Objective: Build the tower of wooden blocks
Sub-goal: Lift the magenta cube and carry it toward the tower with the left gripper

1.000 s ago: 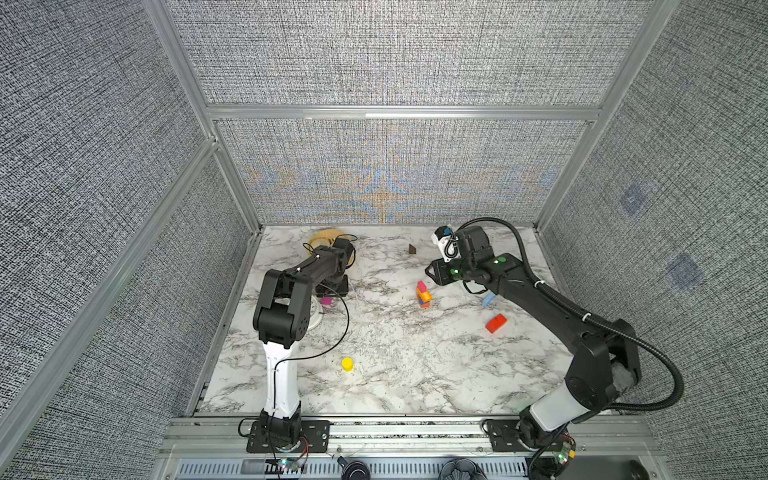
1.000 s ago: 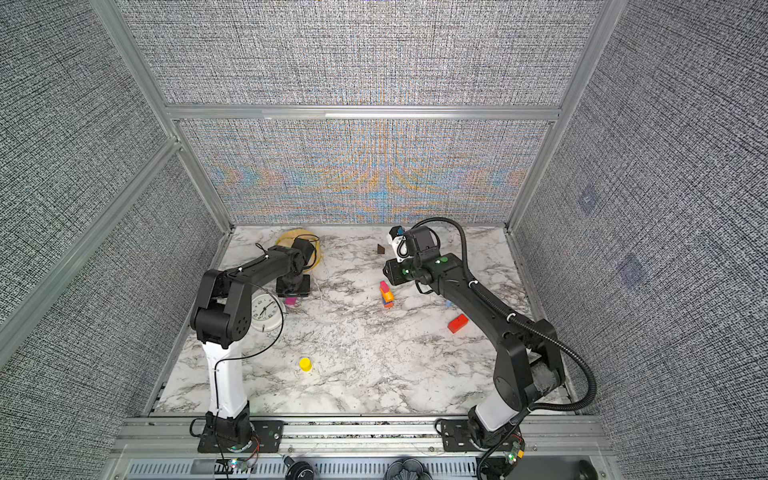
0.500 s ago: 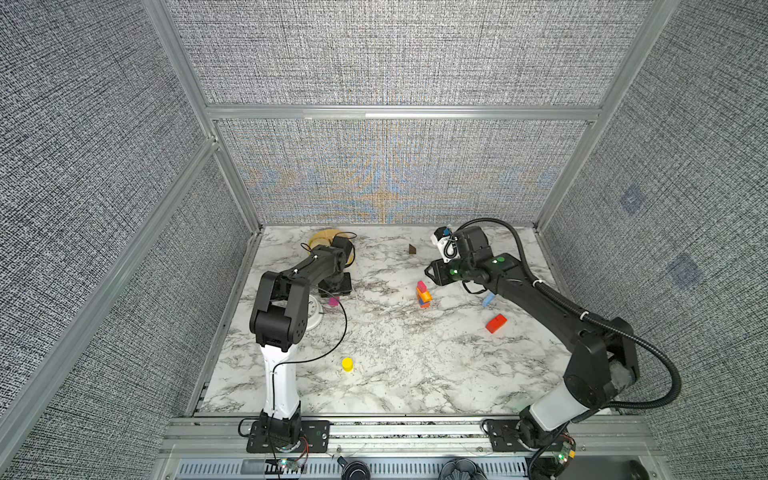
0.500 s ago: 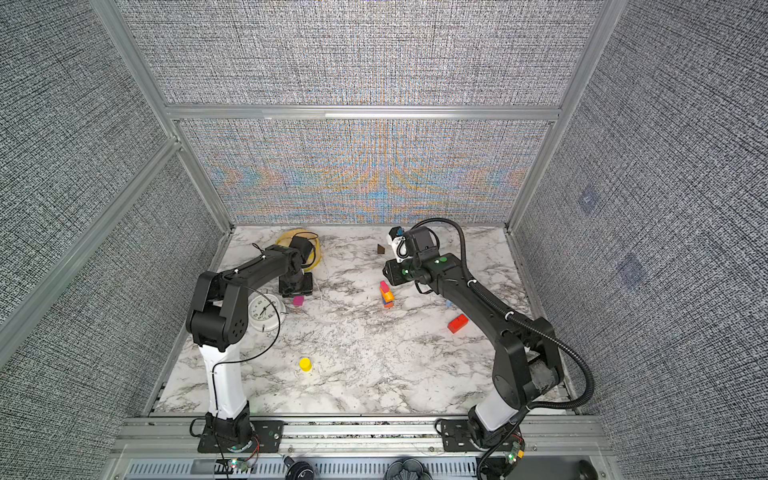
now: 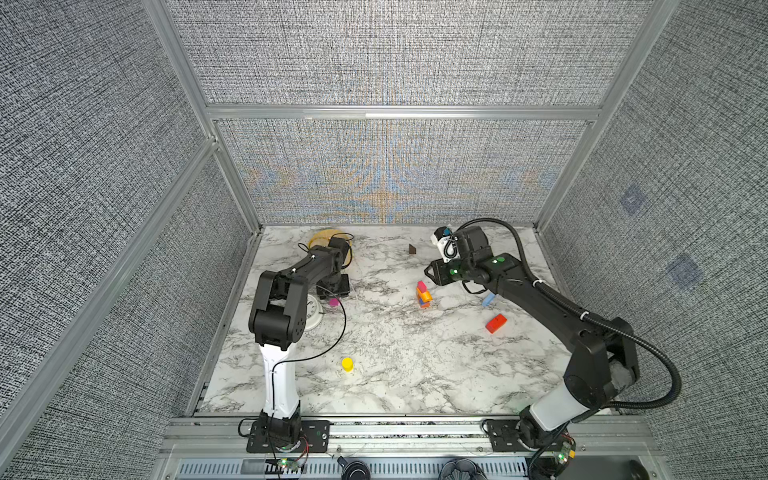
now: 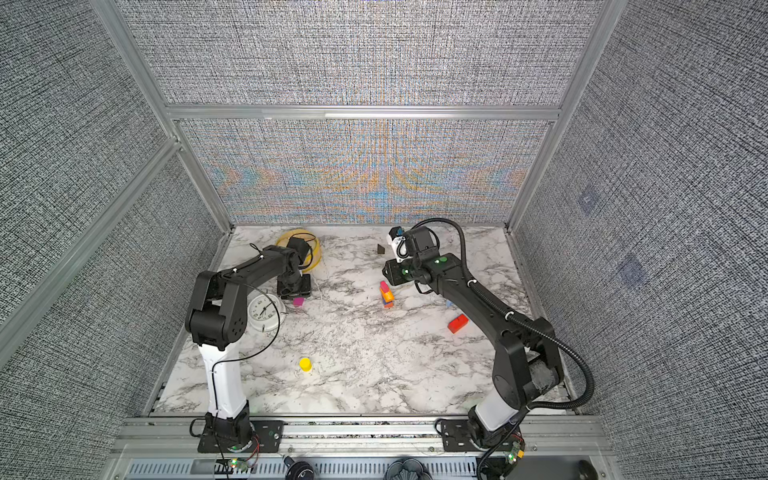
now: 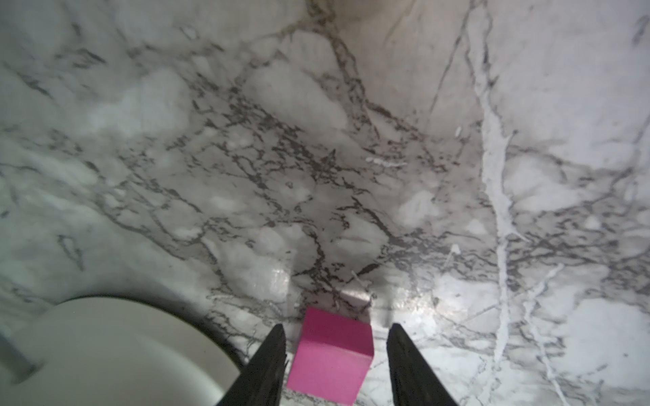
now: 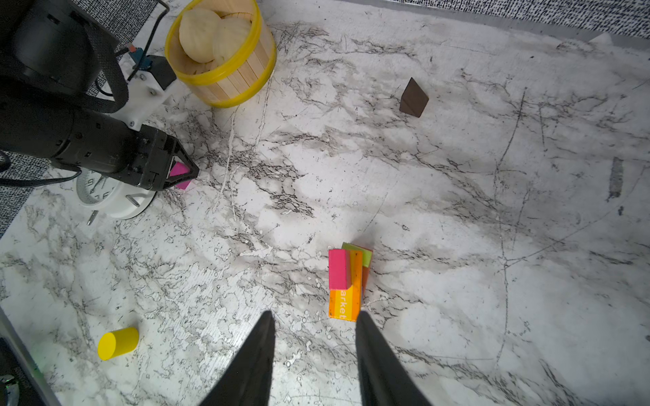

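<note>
While the tower [image 5: 423, 294] stands only part built, table [image 5: 395, 374]: a white marble-patterned surface on which everything is laid out.
right arm: stretched over the far right of the table, so that its wrist camera is aimed down at the tower.
left gripper [image 7: 336, 325]: lowered to the table beside the clock, with its fingers apart on either side of the pink cube. Thin gaps are visible on both sides, so the cube is straddled and not yet clamped.
right gripper [image 8: 314, 316]: fingers spread with nothing between them, held near the tower, judged to be parked clear while a block is fetched.
basket [image 8: 239, 84]: yellow-rimmed and filled with buns, set at the far left, not part of the build.
clock [image 6: 264, 311]: white and round, laid flat just beside the cube, so the grasp is crowded.
tower: upright near the table's middle, with a pink block on top, an orange lettered bar beneath and a lime edge lower down.
loose pieces: red block [image 5: 496, 323], blue block [image 5: 488, 299], yellow cylinder [image 5: 347, 364] and dark brown block [image 5: 412, 249], scattered well apart and not yet stacked.
pink cube [image 7: 330, 358]: rested on the table between the left fingers, judged the next piece.
change from a second earlier: the left arm's elbow is shifted slightly, while the tower, right arm and loose pieces are found unmoved.
</note>
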Robot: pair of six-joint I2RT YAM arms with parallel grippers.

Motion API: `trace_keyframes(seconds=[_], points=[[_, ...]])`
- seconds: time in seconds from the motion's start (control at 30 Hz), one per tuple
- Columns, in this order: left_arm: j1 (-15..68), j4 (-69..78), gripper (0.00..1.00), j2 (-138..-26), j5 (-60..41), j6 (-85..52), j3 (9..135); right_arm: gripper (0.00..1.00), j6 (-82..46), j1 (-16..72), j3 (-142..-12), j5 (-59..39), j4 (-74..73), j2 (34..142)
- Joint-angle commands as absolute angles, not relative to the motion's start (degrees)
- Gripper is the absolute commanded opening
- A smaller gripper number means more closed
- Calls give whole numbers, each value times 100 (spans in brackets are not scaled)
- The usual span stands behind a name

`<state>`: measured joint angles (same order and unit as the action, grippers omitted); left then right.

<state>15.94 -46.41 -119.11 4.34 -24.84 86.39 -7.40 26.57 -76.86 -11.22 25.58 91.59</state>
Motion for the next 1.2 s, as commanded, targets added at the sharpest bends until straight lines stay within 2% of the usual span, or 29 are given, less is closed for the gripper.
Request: trace_keyframes(seconds=[0.0, 0.4, 0.6, 0.7, 0.87, 0.97, 1.17], points=[[1553, -4626, 43, -11944, 208, -2470, 8614, 41, -739, 2656, -7721, -1189, 2544, 9134], [1512, -4314, 14, -11857, -239, -2725, 8449, 41, -752, 2654, -7630, -1172, 2391, 9042], [1512, -3792, 13, -11533, -1034, -3104, 8384, 41, -830, 2656, -7056, -1250, 1624, 8615], [1512, -3370, 13, -11406, -1558, -3393, 8360, 41, -1038, 2657, -6408, -1255, 769, 8153], [1619, -2259, 11, -10986, -2225, -4156, 8160, 41, -1538, 2662, -4824, -1327, -1588, 7450], [1838, -1969, 11, -10849, -2216, -4445, 8223, 41, -1780, 2657, -4202, -1380, -2754, 7363], [2184, -1301, 11, -10664, -2201, -5028, 8275, 41, -2053, 2716, -3740, -1433, -4357, 7630]])
